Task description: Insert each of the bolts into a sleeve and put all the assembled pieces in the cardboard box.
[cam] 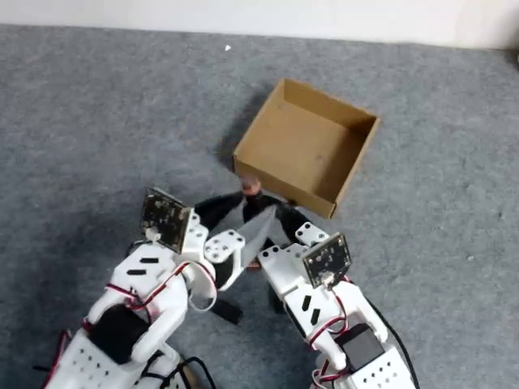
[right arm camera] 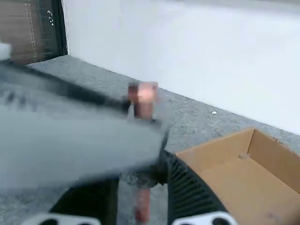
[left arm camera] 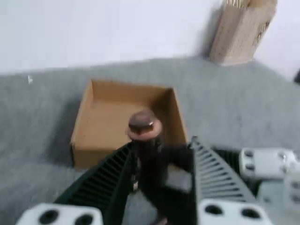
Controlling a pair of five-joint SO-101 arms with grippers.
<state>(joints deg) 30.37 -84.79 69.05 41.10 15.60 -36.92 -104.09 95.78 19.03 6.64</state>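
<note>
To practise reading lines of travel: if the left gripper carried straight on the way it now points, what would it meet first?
Probably the near wall of the cardboard box, which lies straight ahead of the left gripper and looks close to it. Depth is unclear, so the gap cannot be judged.

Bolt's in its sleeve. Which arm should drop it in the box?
Left, likely: the sleeved bolt stands within the left claw, and the cardboard box lies open straight ahead of it.
</note>
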